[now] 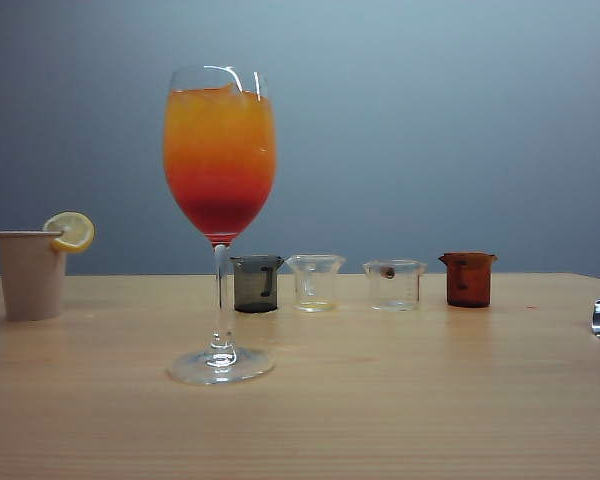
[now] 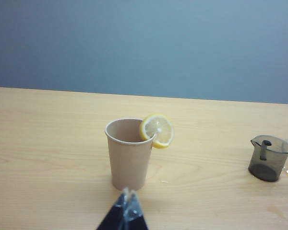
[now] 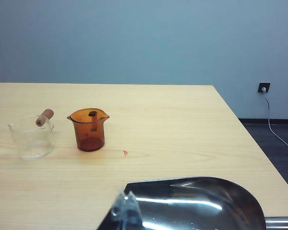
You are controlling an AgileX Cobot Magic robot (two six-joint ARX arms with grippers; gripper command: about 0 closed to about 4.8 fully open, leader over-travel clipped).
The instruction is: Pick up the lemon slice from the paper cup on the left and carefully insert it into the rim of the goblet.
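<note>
1. Exterior view: the paper cup (image 1: 30, 275) stands near the table's (image 1: 400, 400) left edge, towards its far side. The lemon slice (image 1: 71, 231) sits notched on the cup's rim, on the side facing the goblet (image 1: 220, 220). The goblet stands apart from the cup, nearer the front edge, filled almost to the brim with an orange-to-red drink. Behind it runs a row of small beakers: a grey beaker (image 1: 255, 283), two clear ones and a brown beaker (image 1: 468, 279). Neither gripper reaches in; only a shiny metal edge shows at the right edge of the picture.

2. Left wrist view: the left gripper (image 2: 126, 207) hangs just short of the paper cup, its fingertips pressed together on nothing. The lemon slice (image 2: 156, 131) stands upright on the rim, most of its disc proud of the cup wall.

3. Right wrist view: the right gripper (image 3: 126, 209) is above a polished metal scoop (image 3: 192, 201) near the table's right edge. Its tips seem to meet, though I cannot tell for sure.

4. Handling: the slice looks light, thin, soft and probably wet, so it may slip or tear under a hard pinch. Best taken by the rind on the exposed half. The cup is light and could tip. The tall, full goblet is fragile and top-heavy.
</note>
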